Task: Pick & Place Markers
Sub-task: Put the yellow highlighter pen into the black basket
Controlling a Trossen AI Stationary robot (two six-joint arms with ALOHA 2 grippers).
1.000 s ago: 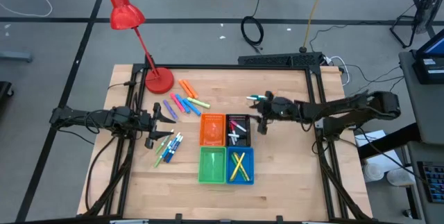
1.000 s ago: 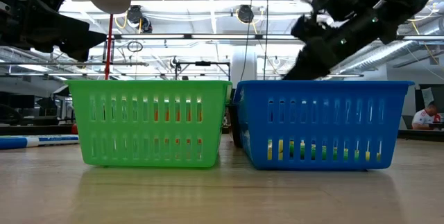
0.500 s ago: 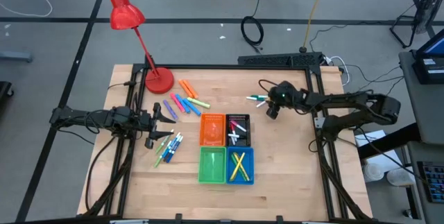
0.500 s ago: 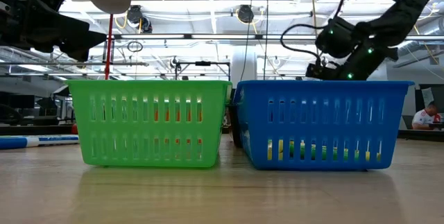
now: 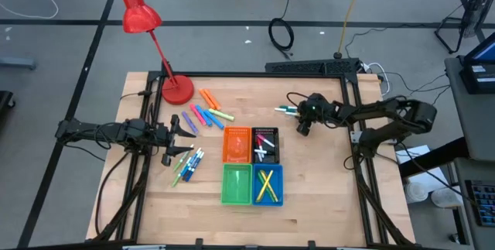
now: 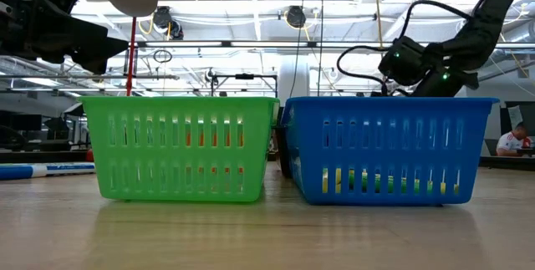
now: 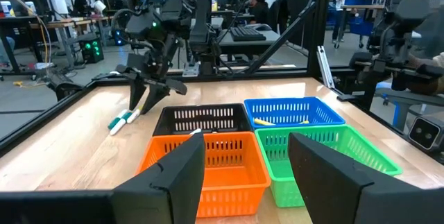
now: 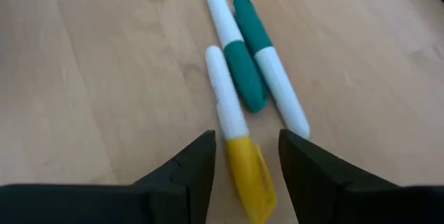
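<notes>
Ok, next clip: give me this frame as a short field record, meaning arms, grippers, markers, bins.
right gripper: open, low over the table, straddling the yellow-capped marker, not yet closed on it
beside it: two green-capped markers lying side by side
left gripper: open, empty, waiting at the table's left side
loose markers: a cluster near the red lamp, another left of the bins
bins: orange bin, black bin, green bin, blue bin in a square block
blue bin contents: yellow markers
</notes>
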